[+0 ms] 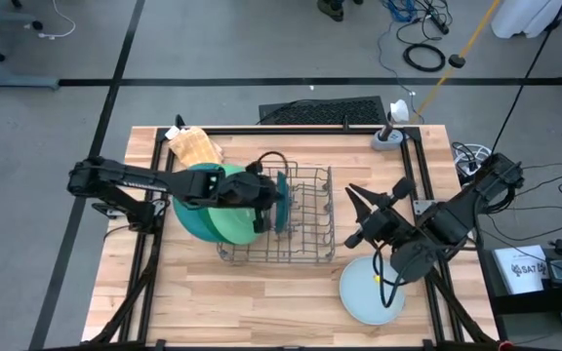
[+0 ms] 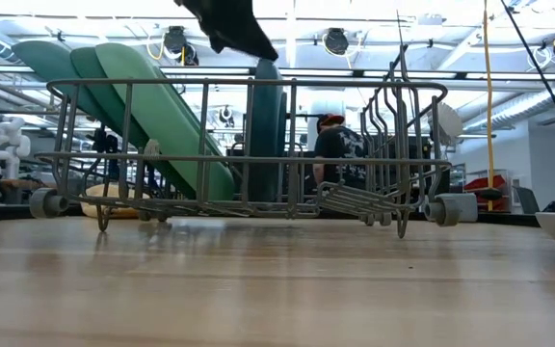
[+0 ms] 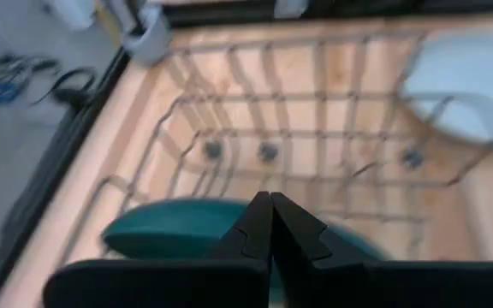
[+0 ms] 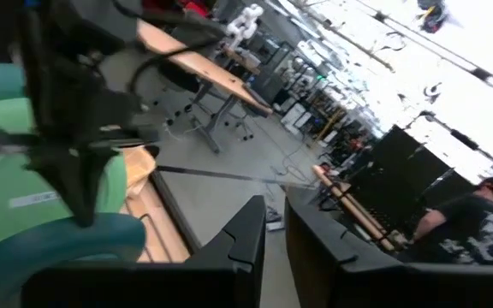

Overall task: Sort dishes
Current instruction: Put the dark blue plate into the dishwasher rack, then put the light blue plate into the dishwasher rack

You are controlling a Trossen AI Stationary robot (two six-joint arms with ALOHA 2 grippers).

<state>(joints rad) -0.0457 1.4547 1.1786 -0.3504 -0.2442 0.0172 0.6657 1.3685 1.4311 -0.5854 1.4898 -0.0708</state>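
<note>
Teal plate point(image 1: 281, 200) racked | left hand point(image 1: 279, 202) pinched shut on it | right hand point(image 1: 359, 198) empty, slightly parted | pale plate point(image 1: 371, 290) still on worktop point(image 1: 261, 292)

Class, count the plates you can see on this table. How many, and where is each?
5: a teal plate upright in the rack, a light green plate and two more teal plates leaning in it, a pale plate flat. More may be hidden.

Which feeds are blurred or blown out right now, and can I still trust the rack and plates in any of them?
High view: even light, rack and pale plate crisp. Low view: ceiling lights glare behind the rack, plates still readable. Left wrist view: soft, teal plate blurred. Right wrist view: overexposed toward the room, smeared.
</note>
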